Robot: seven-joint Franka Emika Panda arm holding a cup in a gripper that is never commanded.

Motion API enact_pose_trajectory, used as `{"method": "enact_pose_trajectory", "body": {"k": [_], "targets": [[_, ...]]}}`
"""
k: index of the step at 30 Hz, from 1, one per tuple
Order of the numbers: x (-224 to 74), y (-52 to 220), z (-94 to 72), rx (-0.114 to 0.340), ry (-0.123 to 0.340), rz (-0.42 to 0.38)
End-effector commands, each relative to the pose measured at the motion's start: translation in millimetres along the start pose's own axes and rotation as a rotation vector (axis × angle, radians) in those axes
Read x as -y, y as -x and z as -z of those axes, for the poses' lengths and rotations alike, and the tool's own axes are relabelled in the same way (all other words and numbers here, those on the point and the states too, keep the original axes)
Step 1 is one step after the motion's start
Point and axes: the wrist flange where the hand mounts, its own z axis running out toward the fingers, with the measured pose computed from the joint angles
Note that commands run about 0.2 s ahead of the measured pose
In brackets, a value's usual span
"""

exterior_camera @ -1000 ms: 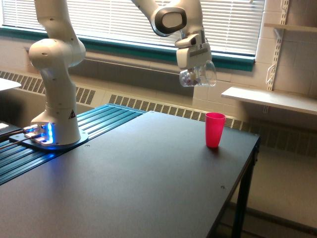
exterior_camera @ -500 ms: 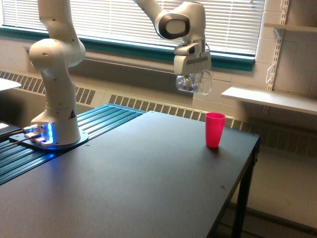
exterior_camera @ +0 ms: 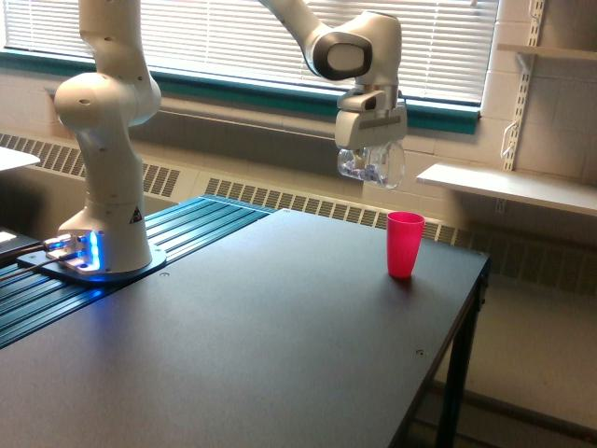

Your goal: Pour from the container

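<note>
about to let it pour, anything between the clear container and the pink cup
Nothing visible. The clear container, held by the gripper, hangs above and slightly to the exterior view's left of the pink cup, with only open air between them.

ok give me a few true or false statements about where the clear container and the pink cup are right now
1. The gripper holds the clear container in the air. True.
2. The pink cup lies on its side. False: it stands upright on the table.
3. The container touches the cup's rim. False: it hangs well above the cup, apart from it.
4. The cup stands near the table's edge at the exterior view's right. True.
5. Something small sits inside the container. True, though what it is cannot be told.
</note>
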Motion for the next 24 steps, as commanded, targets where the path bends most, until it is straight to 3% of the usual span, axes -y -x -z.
{"method": "enact_pose_trajectory", "body": {"k": [1,13,24], "targets": [[7.0,5.4,-7.7,0.02,0.032,-0.039],[23.4,-0.1,-18.1,0.004,0.089,-0.085],[38.8,2.4,-21.6,0.058,0.113,-0.109]]}}
